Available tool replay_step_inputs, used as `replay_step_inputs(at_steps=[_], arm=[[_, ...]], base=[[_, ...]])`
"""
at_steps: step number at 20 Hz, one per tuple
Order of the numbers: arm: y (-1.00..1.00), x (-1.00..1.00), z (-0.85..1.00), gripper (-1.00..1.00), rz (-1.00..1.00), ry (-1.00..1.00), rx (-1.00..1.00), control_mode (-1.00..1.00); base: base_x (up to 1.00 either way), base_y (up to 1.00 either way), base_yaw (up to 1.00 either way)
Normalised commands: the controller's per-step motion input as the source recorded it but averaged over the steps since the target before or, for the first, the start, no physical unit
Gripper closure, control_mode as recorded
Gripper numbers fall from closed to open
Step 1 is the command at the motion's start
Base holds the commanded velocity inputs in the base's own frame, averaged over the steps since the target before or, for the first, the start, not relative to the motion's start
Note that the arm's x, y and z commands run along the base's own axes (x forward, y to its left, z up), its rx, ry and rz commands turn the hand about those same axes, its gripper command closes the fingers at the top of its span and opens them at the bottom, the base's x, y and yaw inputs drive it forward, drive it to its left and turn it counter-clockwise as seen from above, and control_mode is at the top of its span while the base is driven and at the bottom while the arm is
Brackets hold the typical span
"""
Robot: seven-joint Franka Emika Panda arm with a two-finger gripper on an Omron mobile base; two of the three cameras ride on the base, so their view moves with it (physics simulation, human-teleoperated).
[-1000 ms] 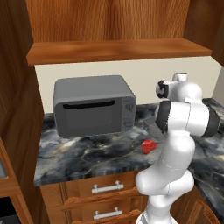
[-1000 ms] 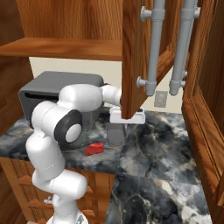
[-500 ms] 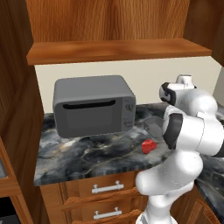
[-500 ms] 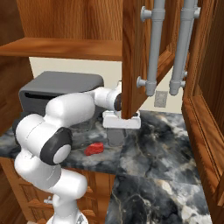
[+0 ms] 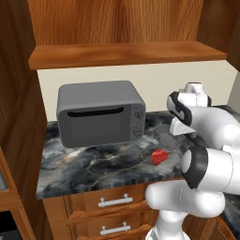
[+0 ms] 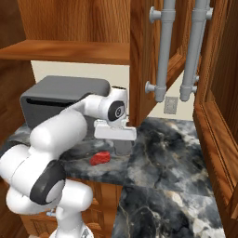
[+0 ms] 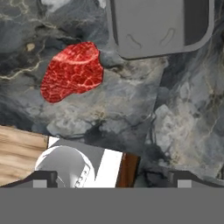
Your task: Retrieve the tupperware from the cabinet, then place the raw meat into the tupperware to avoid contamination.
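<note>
Claw (image 7: 111,177) now swung over counter, spread, empty; marbled red raw meat (image 7: 72,72) beside grey tupperware (image 7: 159,26)

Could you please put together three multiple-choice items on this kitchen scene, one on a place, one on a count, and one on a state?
1. Where does the raw meat lie?
A. on the marble counter, beside the tupperware
B. inside the tub
C. on top of the microwave

2. How many silver bar handles hang on the open cabinet doors in the right base view?
A. one
B. two
C. four

3. What is the gripper doing?
A. shut on the meat
B. shut on the tub
C. open, holding nothing

Answers:
1 A: the hand view shows the red lump on the stone next to the tub, outside its rim.
2 B: two long vertical bars hang side by side.
3 C: its fingertips stand wide apart at the bottom of the hand view, with nothing between them.
</note>
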Motion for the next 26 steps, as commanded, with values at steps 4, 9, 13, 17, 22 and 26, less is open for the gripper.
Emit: replay_step_inputs(at_steps=[4, 9, 13, 17, 22, 26], arm=[[0.46, -0.36, 0.08, -1.00, -0.14, 0.00, 0.00, -1.00], [0.49, -0.20, 0.00, -1.00, -0.16, 0.00, 0.00, -1.00], [0.58, -0.02, 0.00, -1.00, -0.15, -0.04, 0.00, -1.00], [0.46, 0.09, -0.09, -1.00, -0.11, -0.02, -0.05, -1.00], [0.29, 0.27, -0.20, -1.00, -0.10, 0.00, -0.10, -1.00], [0.17, 0.37, -0.28, -1.00, -0.10, 0.00, -0.11, -1.00]], base=[[0.00, 0.00, 0.00], [0.00, 0.00, 0.00], [0.00, 0.00, 0.00], [0.00, 0.00, 0.00], [0.00, 0.00, 0.00], [0.00, 0.00, 0.00]])
